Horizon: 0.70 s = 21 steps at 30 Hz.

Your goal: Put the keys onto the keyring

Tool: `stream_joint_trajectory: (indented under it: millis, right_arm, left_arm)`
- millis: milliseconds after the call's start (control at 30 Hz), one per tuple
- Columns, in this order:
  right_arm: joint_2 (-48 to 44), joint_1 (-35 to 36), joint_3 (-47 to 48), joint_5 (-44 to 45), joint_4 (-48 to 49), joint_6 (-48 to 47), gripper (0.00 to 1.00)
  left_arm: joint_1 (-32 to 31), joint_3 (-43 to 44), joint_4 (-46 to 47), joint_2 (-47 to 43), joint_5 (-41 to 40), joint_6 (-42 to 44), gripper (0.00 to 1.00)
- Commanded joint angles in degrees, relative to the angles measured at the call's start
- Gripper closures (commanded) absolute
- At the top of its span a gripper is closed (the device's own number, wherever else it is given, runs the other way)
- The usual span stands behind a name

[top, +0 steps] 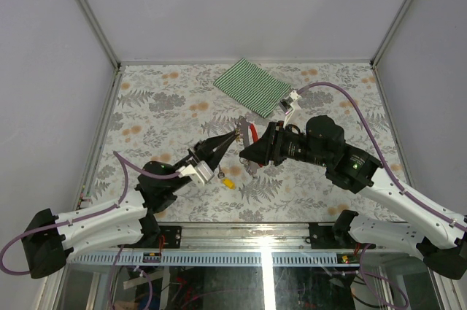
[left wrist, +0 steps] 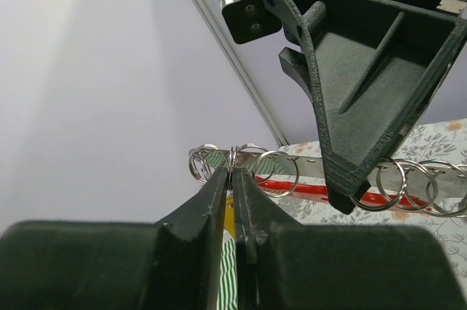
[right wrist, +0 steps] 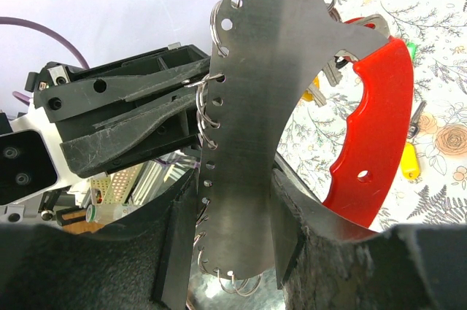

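The keyring [right wrist: 252, 69] is a silver metal plate lined with small rings, joined to a curved red strap [right wrist: 376, 128]. My right gripper [right wrist: 233, 230] is shut on the plate's lower end and holds it upright above the table. My left gripper [left wrist: 232, 171] comes in from the left, its jaws pinched on one silver ring [left wrist: 233, 155] at the plate's edge. A yellow key [top: 228, 184] lies on the table below the two grippers. A green key head [right wrist: 410, 49] and a yellow one [right wrist: 315, 95] peek out behind the keyring.
A green striped cloth [top: 254, 85] lies at the back of the floral table [top: 160, 113]. Grey walls with metal posts close in the table on three sides. The two arms meet over the table's middle.
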Motion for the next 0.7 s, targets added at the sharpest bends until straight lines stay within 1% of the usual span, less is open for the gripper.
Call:
stream_joint_trajectory:
  millis: [0,100,167,267,333,367,533,600,667]
  right_arm:
    - [-0.95,0.13,1.79,-0.09,2.8,-1.5,1.0]
    - [-1.11,0.14,2.09,0.26,2.13,-2.42,1.0]
    - [-1.28,0.22,2.18,0.29,1.99,-3.38,0.99]
    - [-1.77,0.17,2.45,0.06,1.63,-5.8,0.95]
    - [-2.17,0.16,2.33,-0.55,1.91,-7.9,0.91]
    - [-2.45,0.19,2.12,-0.9,2.23,-9.33,0.87]
    - [-3.95,0.21,0.12,-2.82,3.67,-15.5,0.58]
    - [-4.62,0.21,-0.15,-3.2,3.46,-18.13,0.51]
    - [-5.46,0.28,-0.22,-3.46,3.08,-20.33,0.46]
  left_arm:
    - [-0.4,2.07,1.22,-0.81,0.39,-1.09,0.94]
    - [-0.43,2.5,-0.51,-1.21,0.72,-1.31,0.99]
    - [-0.38,2.88,-1.97,-1.61,0.94,-1.52,1.0]
    - [-0.4,3.44,-4.63,-2.66,0.31,-2.02,1.0]
    - [-0.36,4.15,-7.07,-3.65,-0.32,-4.23,1.0]
    - [-0.38,4.59,-8.51,-4.2,-0.59,-5.12,1.0]
    - [-0.36,6.63,-13.54,-5.88,-0.36,-10.01,1.0]
    - [-0.4,7.38,-16.1,-6.52,-0.51,-11.5,1.0]
    - [-0.36,7.14,-16.51,-7.29,-0.44,-12.52,1.0]
